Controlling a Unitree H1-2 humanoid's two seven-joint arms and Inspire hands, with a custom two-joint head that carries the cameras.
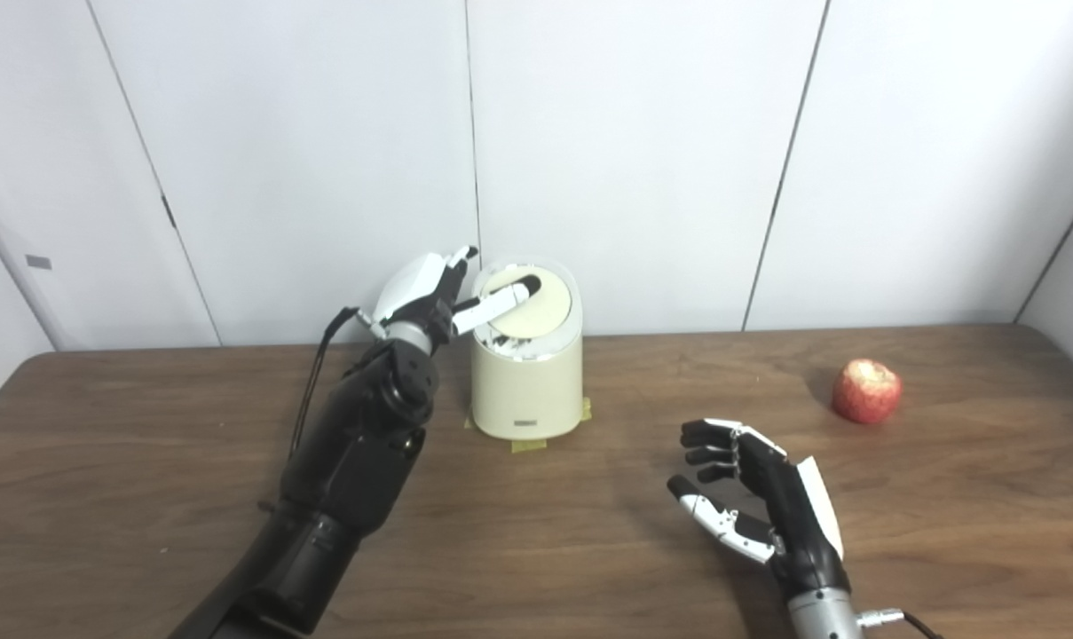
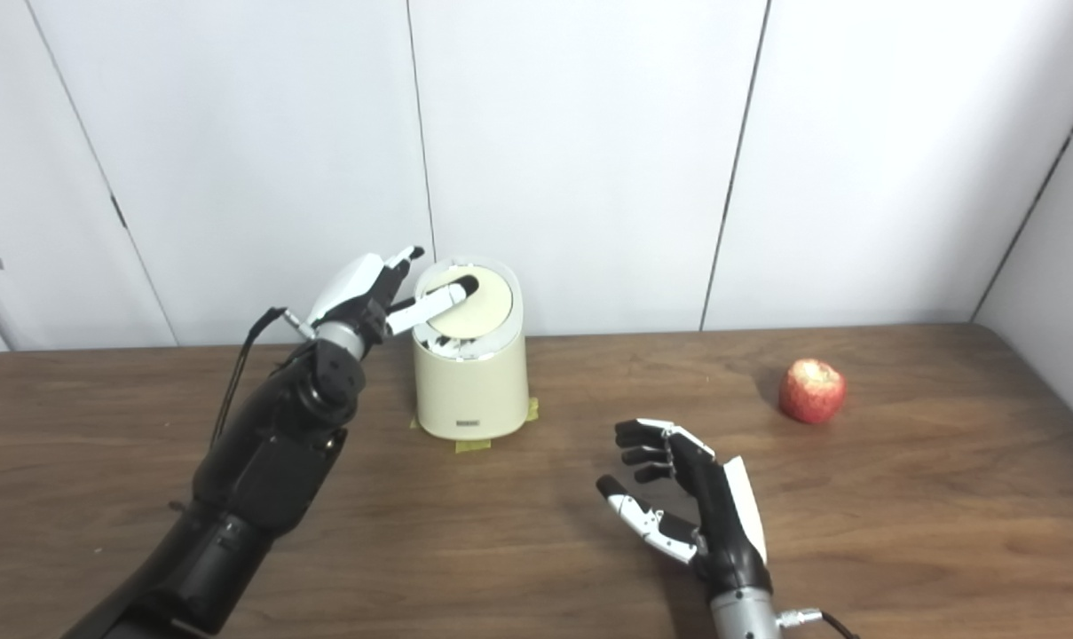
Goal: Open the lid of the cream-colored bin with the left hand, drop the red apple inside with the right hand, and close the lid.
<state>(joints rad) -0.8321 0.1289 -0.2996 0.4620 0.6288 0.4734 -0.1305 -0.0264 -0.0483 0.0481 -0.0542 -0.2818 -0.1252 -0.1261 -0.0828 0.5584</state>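
At table's back edge, near the wall, sits the cream bin (image 1: 526,373); yellow tape (image 1: 529,445) under its base, prob to keep it from sliding when pushed; left hand (image 1: 429,297) is up at the bin's top w/ one finger (image 1: 505,302) laid across the lid (image 1: 536,306), other fingers spread behind, gripping nothing; reads as a press/flip on the swing lid, i.e. step 1 underway; lid looks flush w/ dark reflections on the rim at its front edge, so still shut.

Red apple (image 1: 866,390) lies on the table (image 1: 589,550) far right, well apart from bin and from both hands; untouched.

Right hand (image 1: 749,497) hovers low over the table between bin and apple, palm facing left, fingers loosely curled and apart, holding nothing; looks like waiting for the lid.

Hard to see: bin interior; whether fingertip actually bears on the lid or just hovers; lid hinge type; small label on bin front unreadable; both forearms cut off at bottom edge.
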